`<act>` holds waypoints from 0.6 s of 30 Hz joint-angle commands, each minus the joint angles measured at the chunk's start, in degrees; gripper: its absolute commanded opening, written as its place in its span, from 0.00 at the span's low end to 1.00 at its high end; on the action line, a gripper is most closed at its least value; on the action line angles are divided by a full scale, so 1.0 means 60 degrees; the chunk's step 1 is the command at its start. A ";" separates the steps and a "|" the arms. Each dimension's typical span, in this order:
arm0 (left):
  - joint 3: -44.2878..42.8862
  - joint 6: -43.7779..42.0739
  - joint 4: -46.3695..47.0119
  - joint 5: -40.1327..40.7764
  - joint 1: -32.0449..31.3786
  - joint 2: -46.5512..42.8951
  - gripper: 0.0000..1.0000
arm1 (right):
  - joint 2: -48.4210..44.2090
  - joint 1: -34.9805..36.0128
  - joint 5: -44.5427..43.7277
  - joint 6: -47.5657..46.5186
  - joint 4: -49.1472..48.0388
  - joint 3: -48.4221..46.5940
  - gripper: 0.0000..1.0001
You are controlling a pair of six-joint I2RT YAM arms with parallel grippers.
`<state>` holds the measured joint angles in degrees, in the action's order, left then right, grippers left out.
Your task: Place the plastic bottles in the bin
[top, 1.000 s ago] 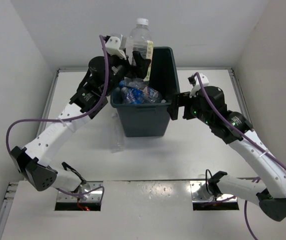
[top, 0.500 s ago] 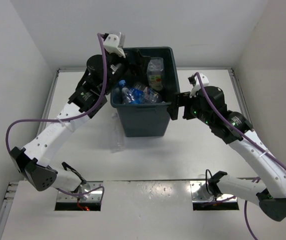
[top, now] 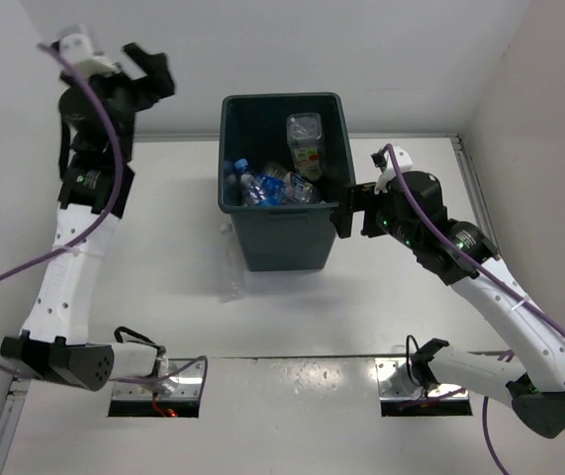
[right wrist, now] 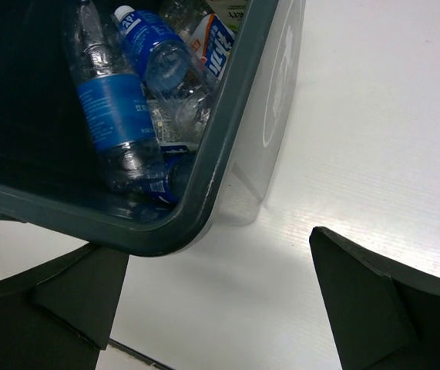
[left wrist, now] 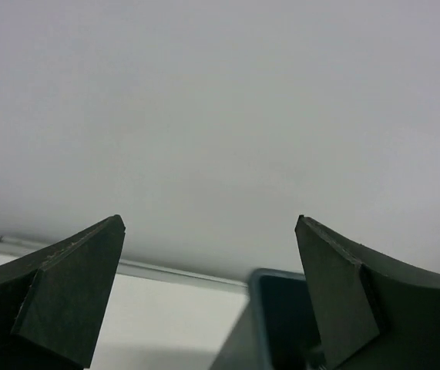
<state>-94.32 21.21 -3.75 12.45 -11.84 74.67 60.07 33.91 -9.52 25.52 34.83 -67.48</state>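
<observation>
Top external view: plastic bottles (top: 280, 186) lie heaped inside bin (top: 282, 247) | left jaws wide, empty, raised well apart | right jaws wide, empty, just beside bin's rim | risk: you swing them inward, bin tips across worktop (top: 163, 297).

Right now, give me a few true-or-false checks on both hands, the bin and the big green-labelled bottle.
1. The left hand holds a bottle. False: it is open and empty, raised off to the bin's left.
2. The large bottle with the green-yellow label lies inside the bin. True.
3. The right hand is open at the bin's right rim. True.
4. The bin has tipped onto its side. False: it stands upright on the table.
</observation>
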 commanded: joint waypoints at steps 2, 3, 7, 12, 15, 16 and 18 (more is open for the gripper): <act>0.2526 0.2057 0.0169 -0.1047 0.1575 -0.0930 1.00 | -0.0168 0.0061 -0.0245 0.0054 -0.0238 0.0100 1.00; 0.3030 0.2698 0.0345 -0.1267 0.1911 -0.1048 1.00 | -0.0169 0.0061 -0.0245 0.0054 -0.0238 0.0100 1.00; 0.5170 0.3436 0.0669 -0.1606 0.2266 -0.1371 1.00 | -0.0256 0.0061 -0.0347 0.0054 -0.0238 0.0100 1.00; 0.7452 0.3657 0.1092 -0.2132 0.2266 -0.1371 1.00 | -0.0344 0.0061 -0.0450 0.0054 -0.0238 0.0188 1.00; 0.8277 0.3745 0.1195 -0.2221 0.2266 -0.1270 1.00 | -0.0431 0.0061 -0.0538 0.0054 -0.0238 0.0276 1.00; 0.8801 0.3745 0.1370 -0.2308 0.2266 -0.1269 1.00 | -0.0432 0.0148 -0.0538 -0.0033 -0.0238 0.0276 1.00; 0.9157 0.3628 0.1372 -0.2309 0.2091 -0.1269 1.00 | -0.0432 0.0149 -0.0625 -0.0034 -0.0238 0.0276 1.00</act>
<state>-41.36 41.93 0.16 0.56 1.19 67.83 58.54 34.22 -11.60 25.47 34.81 -66.13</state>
